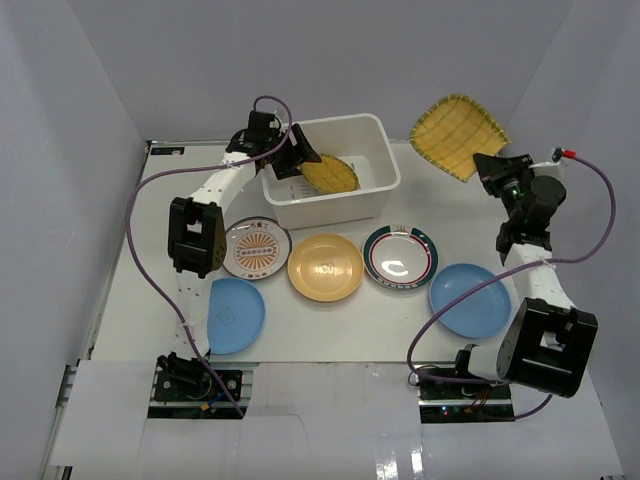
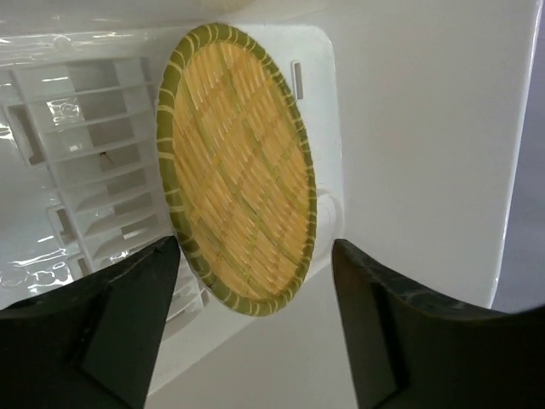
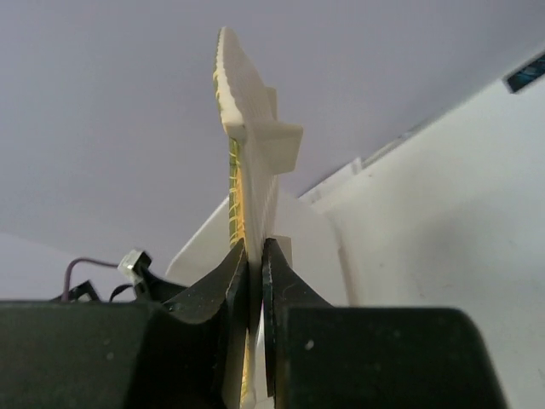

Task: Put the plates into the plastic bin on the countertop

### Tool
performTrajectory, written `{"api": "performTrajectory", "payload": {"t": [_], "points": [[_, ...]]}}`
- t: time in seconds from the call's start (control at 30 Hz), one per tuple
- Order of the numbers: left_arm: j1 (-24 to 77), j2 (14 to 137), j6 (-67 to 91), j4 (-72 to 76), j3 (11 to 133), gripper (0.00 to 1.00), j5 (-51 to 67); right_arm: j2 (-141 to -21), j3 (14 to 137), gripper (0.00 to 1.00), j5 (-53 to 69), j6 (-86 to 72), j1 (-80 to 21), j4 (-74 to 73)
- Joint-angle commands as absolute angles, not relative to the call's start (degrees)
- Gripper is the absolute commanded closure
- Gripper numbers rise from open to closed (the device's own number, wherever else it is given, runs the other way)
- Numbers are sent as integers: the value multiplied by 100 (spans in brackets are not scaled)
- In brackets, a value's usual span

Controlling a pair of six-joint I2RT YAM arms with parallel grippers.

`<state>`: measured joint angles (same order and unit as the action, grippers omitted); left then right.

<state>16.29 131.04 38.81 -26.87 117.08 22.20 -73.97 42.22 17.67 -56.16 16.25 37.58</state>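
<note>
**Yellow weave up in the air on the right, another woven plate down in the bin**

Right pincer (image 3: 255,273) first. On my wrist camera it's nipped tight on the rim of the square woven plate (image 1: 458,135), which I'm seeing edge-on, standing straight up between the fingers. From overhead, that plate hangs clear of the table (image 1: 340,322) at about 1 o'clock, just off the right end of the bin (image 1: 378,150).

The bin itself sits at 12 o'clock. My left pincer (image 1: 297,153) is over its left end, near 11 o'clock, with the jaws spread wide. Between them on the left wrist camera is a round woven plate (image 2: 238,162) with a green edge, tipped up on its rim inside the bin, over the slotted floor. The fingers (image 2: 128,332) flank its lower edge, and I can't tell whether either one touches it.

Five plates lie flat on the table:
- The sunburst plate (image 1: 257,248) is at 9 o'clock.
- The orange plate (image 1: 325,267) is just beside it, at centre.
- The green-rimmed plate (image 1: 400,256) is at 3 o'clock.
- The left blue plate (image 1: 232,315) is down at 8 o'clock.
- The right blue plate (image 1: 470,300) is at 4 o'clock.
</note>
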Motion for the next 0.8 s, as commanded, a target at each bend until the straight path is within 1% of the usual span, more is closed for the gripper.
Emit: {"api": "performTrajectory", "payload": {"t": [0.0, 0.1, 0.27, 0.37, 0.4, 0.47, 0.5, 0.53, 0.57, 0.63, 0.67, 0.77], "points": [[1635, 12876, 3894, -2698, 11988, 10, 2443, -7233, 5228, 92, 2171, -4845, 1082, 3281], [1635, 12596, 3876, -2620, 12137, 4, 2671, -7461, 6018, 92, 2311, -4353, 476, 2614], [1635, 11867, 4034, -2058, 12146, 2, 2883, -8067, 6775, 92, 2110, -4166, -482, 2268], [1600, 11191, 3894, -1872, 12007, 2, 2673, -8489, 7258, 92, 2048, -4070, -869, 1979], [1582, 10727, 3815, -1811, 11875, 2, 2437, -8595, 7556, 92, 2030, -4008, -966, 1864], [1512, 10163, 3639, -1688, 11078, 2, 2155, -8964, 7873, 92, 1969, -3771, -1256, 1495], [1468, 9577, 3595, -1531, 10735, 2, 1918, -9095, 8197, 92, 1951, -3710, -1361, 1381], [1433, 9302, 3543, -1503, 10392, 2, 1803, -9401, 8374, 92, 1986, -3639, -1554, 1275], [1372, 9038, 3429, -1494, 9710, 2, 1697, -9570, 8559, 92, 1995, -3517, -1634, 1031], [1319, 8328, 3305, -1520, 9030, 2, 1382, -10043, 9015, 92, 1960, -3419, -1897, 810], [1231, 8114, 3270, -1555, 8348, 2, 1310, -10220, 9157, 92, 1969, -3332, -1959, 713], [1091, 7446, 3129, -1748, 7473, 3, 1038, -10827, 9613, 92, 1986, -3287, -2135, 458]]}}
